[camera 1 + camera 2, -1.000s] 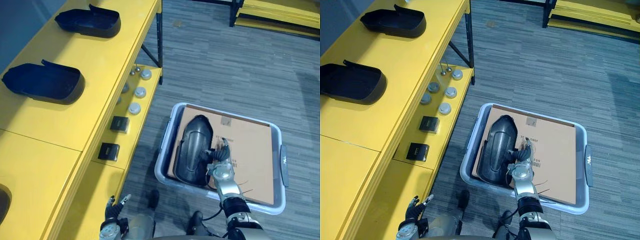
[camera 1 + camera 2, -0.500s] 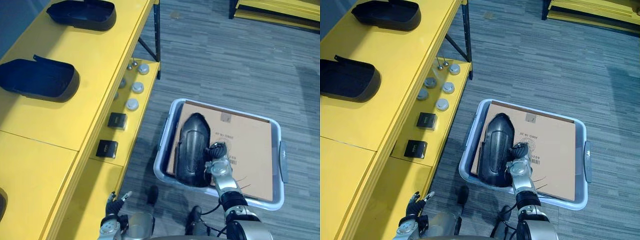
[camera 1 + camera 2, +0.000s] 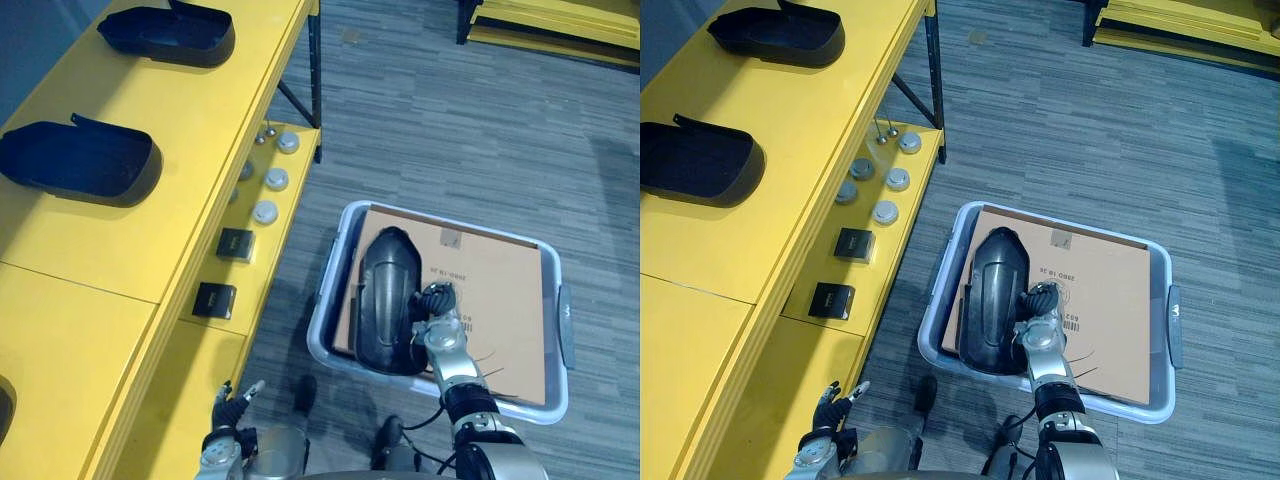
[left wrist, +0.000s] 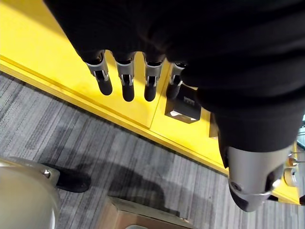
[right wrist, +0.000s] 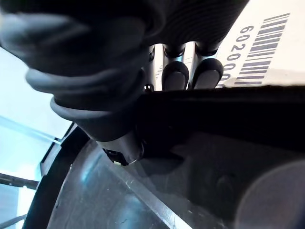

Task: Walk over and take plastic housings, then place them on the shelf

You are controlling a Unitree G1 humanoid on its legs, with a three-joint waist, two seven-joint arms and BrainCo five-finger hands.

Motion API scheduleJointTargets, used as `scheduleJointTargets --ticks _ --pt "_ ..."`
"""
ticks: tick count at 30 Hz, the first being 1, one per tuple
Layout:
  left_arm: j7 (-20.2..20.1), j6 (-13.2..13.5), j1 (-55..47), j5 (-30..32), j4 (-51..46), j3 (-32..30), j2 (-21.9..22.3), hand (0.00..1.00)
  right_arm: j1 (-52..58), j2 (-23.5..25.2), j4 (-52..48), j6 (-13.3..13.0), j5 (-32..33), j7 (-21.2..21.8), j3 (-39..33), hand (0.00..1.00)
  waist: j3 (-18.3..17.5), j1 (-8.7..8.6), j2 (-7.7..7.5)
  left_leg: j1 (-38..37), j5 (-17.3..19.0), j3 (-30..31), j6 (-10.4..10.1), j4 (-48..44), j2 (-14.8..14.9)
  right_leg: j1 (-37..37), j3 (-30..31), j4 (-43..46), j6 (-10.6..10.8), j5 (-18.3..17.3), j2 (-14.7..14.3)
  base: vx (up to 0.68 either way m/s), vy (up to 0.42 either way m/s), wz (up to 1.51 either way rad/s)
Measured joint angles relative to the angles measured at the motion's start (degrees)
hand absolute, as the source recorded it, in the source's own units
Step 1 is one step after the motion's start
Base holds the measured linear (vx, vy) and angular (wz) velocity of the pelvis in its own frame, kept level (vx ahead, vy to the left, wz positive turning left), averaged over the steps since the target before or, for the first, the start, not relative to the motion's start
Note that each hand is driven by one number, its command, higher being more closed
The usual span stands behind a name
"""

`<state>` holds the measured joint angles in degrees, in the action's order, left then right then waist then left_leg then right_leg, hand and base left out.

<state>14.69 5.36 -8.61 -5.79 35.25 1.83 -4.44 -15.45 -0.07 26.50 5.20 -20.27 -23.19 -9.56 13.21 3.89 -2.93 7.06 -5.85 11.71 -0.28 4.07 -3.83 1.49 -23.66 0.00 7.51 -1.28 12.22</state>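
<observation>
While the right hand [image 3: 441, 328] pinches the black housing [image 3: 385, 298] by its edge in the bin [image 3: 562, 330], fingertips [image 5: 174, 76] half hidden, the left hand [image 4: 138, 71] hangs loosely spread.

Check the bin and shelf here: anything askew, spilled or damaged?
Nothing stands out. One black housing lies on the cardboard in the grey bin, the right hand pinching its edge. Two more housings sit on the yellow shelf. The left hand hangs open beside it.

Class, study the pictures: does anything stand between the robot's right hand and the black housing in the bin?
Nothing visible does. The right hand pinches the plastic housing at its edge between thumb and fingers, inside the grey bin.
</observation>
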Motion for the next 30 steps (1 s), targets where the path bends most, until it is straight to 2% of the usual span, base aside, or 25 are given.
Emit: scheduleJointTargets --ticks 5,7,9,13,16,20,24,30 --pt "0.40 0.55 -0.63 0.41 -16.33 4.41 0.94 0.00 2.40 -1.73 -9.38 -2.67 -0.17 -1.22 -0.06 1.00 -0.03 -0.24 0.01 0.11 -0.04 0.92 -0.08 -0.17 0.05 0.18 -0.65 0.41 0.16 -0.22 0.10 -0.02 0.012 0.08" --pt "0.43 1.20 -0.83 1.23 -21.87 5.89 0.99 0.00 2.53 -1.71 -11.76 -2.70 -0.77 -1.91 0.05 1.00 -0.06 -0.57 0.04 0.12 -0.04 1.00 -0.08 -0.27 -0.05 0.17 -0.77 0.63 0.19 -0.40 0.19 -0.01 0.016 0.05" --pt "0.50 1.62 -1.57 2.17 -28.29 6.58 1.19 0.00 2.61 -1.58 -14.65 -2.70 -1.71 -2.23 0.84 1.00 -0.08 -1.74 0.03 0.21 -0.05 1.37 -0.07 -0.41 -0.19 0.22 -1.30 0.87 0.14 -0.57 0.29 -0.01 0.021 0.08" --pt "1.13 2.75 -1.16 4.50 -42.90 8.33 1.27 0.00 3.81 -1.54 -22.80 -3.47 -3.97 -3.05 2.70 1.00 -0.19 -2.07 0.02 0.23 -0.04 1.37 -0.07 -0.74 -0.31 0.34 -1.41 0.91 0.16 -0.61 0.45 0.00 0.004 0.01" --pt "2.53 3.04 0.52 6.70 -48.48 10.30 1.06 0.00 3.75 -1.50 -26.09 -4.05 -4.76 -3.13 4.44 1.00 -0.73 -2.94 0.04 0.23 -0.04 1.42 -0.07 -0.95 -0.37 0.50 -1.47 0.90 0.16 -0.60 0.49 0.00 0.000 0.00" --pt "3.24 3.12 4.37 9.62 -50.65 15.80 0.96 0.00 3.55 -1.39 -28.55 -4.46 -5.10 -3.16 7.93 1.00 -3.38 -3.12 0.04 0.05 -0.04 1.18 -0.07 -0.98 -0.25 0.51 -1.26 0.90 0.16 -0.60 0.44 -0.01 0.006 -0.02" --pt "3.28 2.75 7.78 13.15 -50.66 20.73 1.14 0.00 3.28 0.05 -32.55 -4.83 -5.07 -3.18 11.78 1.00 -4.48 -3.32 0.17 -1.10 -0.01 0.49 -0.07 -0.85 -0.08 0.86 -0.41 0.97 0.15 -0.60 0.39 -0.05 0.015 -0.11" --pt "5.08 1.57 9.19 15.15 -49.72 23.57 1.67 0.00 1.20 2.33 -34.59 -4.98 -4.45 -4.29 15.54 1.00 -5.93 -3.40 0.11 -1.78 -0.05 -0.87 -0.06 -0.36 -0.04 0.16 0.89 1.77 0.13 -0.58 0.39 -0.03 0.024 -0.13"
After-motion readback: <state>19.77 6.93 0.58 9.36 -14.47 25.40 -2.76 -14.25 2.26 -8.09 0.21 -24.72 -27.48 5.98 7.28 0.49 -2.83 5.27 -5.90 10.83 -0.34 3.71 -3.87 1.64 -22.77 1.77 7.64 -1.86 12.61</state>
